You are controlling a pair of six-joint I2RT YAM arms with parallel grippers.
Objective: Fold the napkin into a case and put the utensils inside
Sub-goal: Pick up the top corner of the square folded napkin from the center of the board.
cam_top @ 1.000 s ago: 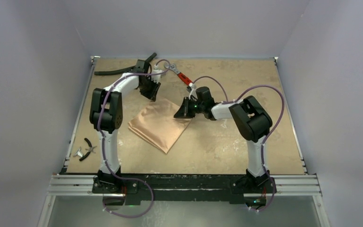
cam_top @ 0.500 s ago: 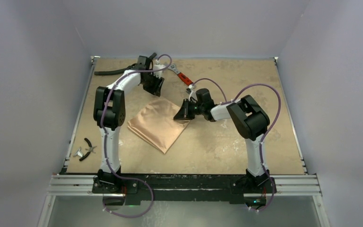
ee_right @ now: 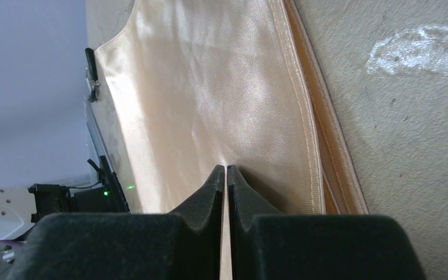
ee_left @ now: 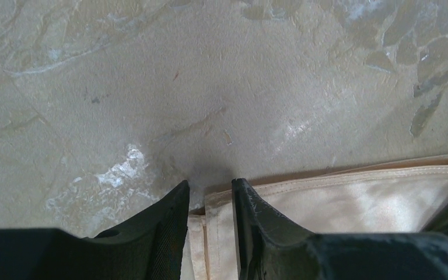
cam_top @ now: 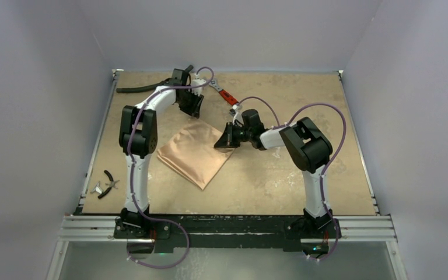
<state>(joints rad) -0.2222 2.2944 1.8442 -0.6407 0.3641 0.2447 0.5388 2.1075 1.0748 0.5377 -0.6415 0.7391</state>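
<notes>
Lower left of the overhead frame, a pair of black-handled pliers lies near the table edge, well apart from your work. At centre, the peach-orange napkin lies flat as a folded, layered diamond, one corner pointing toward the arm bases at the bottom.

At the napkin's right corner, your right gripper sits low on the cloth. Its jaws are all but closed, and faint creases fanning from the tips suggest that they pinch a small ridge of fabric.

Further up, at the napkin's far corner, your left gripper hangs over the hemmed edge. Its jaws stand a little apart, with the stitched corner lying under the gap and nothing clamped.

Beyond it, at the top of the frame, a red-handled wrench and a curved black hose rest near the far edge. You cannot make out any utensils in these views.

Expect the napkin to be light, limp and somewhat slick, judging by its sheen. The layers will likely slide on each other and sag once lifted. Take hold at the hemmed corners, where the stitching gives more body. Catch all the layers you mean to move, and keep the fold low so that it does not fall open.
</notes>
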